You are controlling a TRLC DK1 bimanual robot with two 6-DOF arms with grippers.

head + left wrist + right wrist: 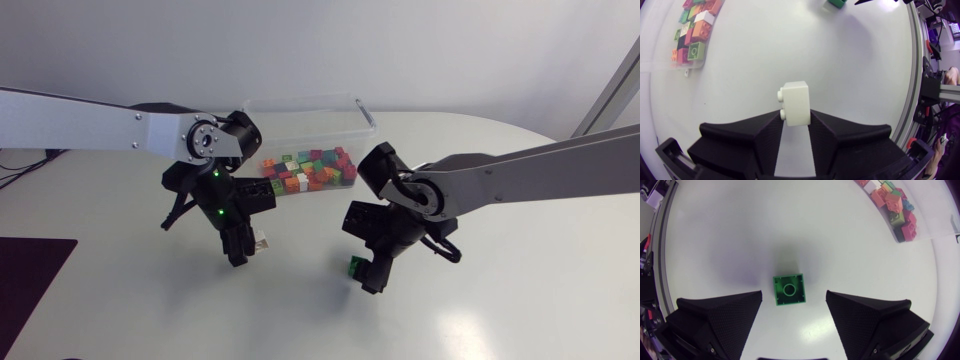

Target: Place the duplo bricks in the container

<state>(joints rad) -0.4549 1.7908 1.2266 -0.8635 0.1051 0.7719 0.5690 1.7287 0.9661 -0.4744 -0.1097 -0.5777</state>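
The left fingers [765, 132] are closed on a white brick [796, 104], one pressing the studded side and one the side opposite. The brick sticks out past the tips with its studs turned sideways. It looks lifted off the table [855, 80], though how far I cannot tell. The right fingers [732, 315] stand wide open, one to each side of a green brick [788, 290] that lies on the table between them, apparently hollow side up. Neither finger touches it. Ahead of both pairs of fingers and well apart from them is the clear container [305, 103]. A heap of coloured bricks [308, 170] lies in it, and the two arms flank it in the head view. So I judge the two arms to be at different steps. The left has its grip and is ready to carry, while the right is lined up over its brick with the grasp not yet made. For the left, the next move calls for taking the white brick over the container's near wall, high enough to clear the rim, and opening only once it is above the heap. For the right, it calls for coming down squarely so the fingers meet the green brick's two flat sides together, then closing and lifting. Both paths lead to the same box, so one arm should probably go first.
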